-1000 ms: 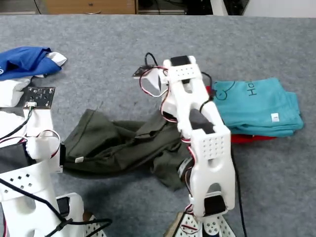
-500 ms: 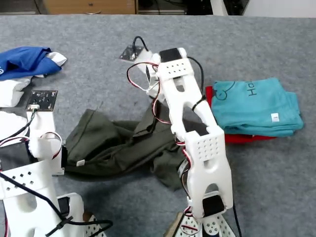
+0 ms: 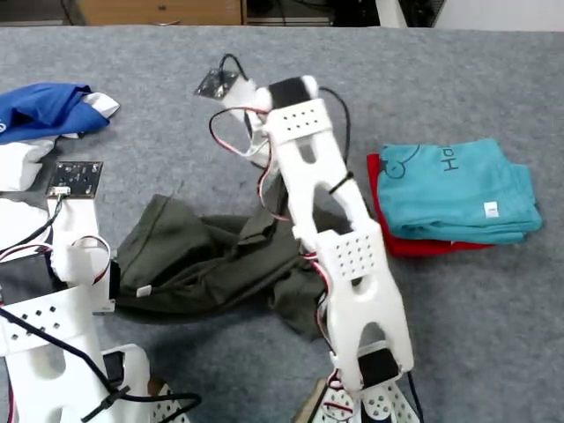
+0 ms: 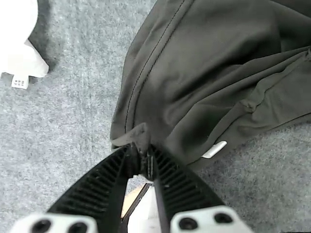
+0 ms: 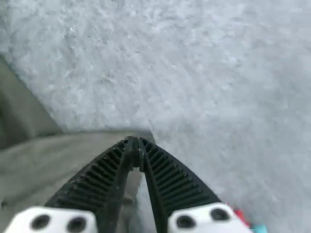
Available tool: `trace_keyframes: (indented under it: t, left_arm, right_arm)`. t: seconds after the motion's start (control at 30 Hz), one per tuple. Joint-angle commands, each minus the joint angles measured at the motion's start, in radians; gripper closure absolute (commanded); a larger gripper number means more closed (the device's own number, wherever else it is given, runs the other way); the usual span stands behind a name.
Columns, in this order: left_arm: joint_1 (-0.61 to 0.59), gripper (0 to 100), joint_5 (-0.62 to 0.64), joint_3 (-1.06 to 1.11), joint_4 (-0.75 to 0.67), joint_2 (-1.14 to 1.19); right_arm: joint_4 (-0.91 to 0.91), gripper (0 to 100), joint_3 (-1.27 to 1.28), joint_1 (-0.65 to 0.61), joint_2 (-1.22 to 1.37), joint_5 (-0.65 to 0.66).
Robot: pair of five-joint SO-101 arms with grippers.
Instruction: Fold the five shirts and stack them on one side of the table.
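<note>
A dark olive shirt (image 3: 211, 256) lies crumpled in the middle of the grey table. My left gripper (image 3: 112, 284) is at the shirt's left edge; in the left wrist view the left gripper (image 4: 141, 162) is shut on a fold of the olive shirt (image 4: 209, 87). My right gripper (image 5: 134, 145) is shut on a corner of the olive shirt (image 5: 43, 165), held over the grey surface. In the high view the right arm (image 3: 308, 176) stretches over the shirt's far right part and hides its gripper. A teal folded shirt (image 3: 458, 189) lies on a red folded shirt (image 3: 401, 242) at the right.
A blue shirt (image 3: 48, 107) and a white shirt (image 3: 19, 163) lie loose at the far left; the white shirt (image 4: 17, 43) shows beside the olive one in the left wrist view. Bare grey table (image 3: 441, 79) stretches along the back.
The right arm has swung left and farther back, drawing the olive shirt's corner with it. The left arm has barely moved and keeps its hold.
</note>
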Motion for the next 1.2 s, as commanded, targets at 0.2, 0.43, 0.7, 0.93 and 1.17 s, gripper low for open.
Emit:
trace_keyframes:
  t: [0.2, 0.43, 0.7, 0.93, 1.17]
  left_arm:
    - [0.005, 98, 0.006, -0.003, -0.008, -0.005]
    - [0.009, 98, 0.006, -0.009, -0.008, -0.005]
    - [0.009, 98, 0.003, -0.008, -0.008, -0.005]
    - [0.009, 98, 0.005, -0.005, -0.008, -0.005]
    - [0.009, 98, 0.005, -0.005, -0.008, -0.005]
  right_arm:
    - [0.052, 98.7, 0.332, 0.082, -0.217, 0.018]
    - [-0.112, 98.7, 0.828, 0.048, -0.507, 0.021]
    - [-0.334, 98.7, 1.029, -0.061, -0.539, -0.008]
    - [-0.344, 98.7, 0.803, -0.101, -0.387, -0.054]
    - [-0.212, 98.7, 0.348, -0.105, -0.108, -0.118]
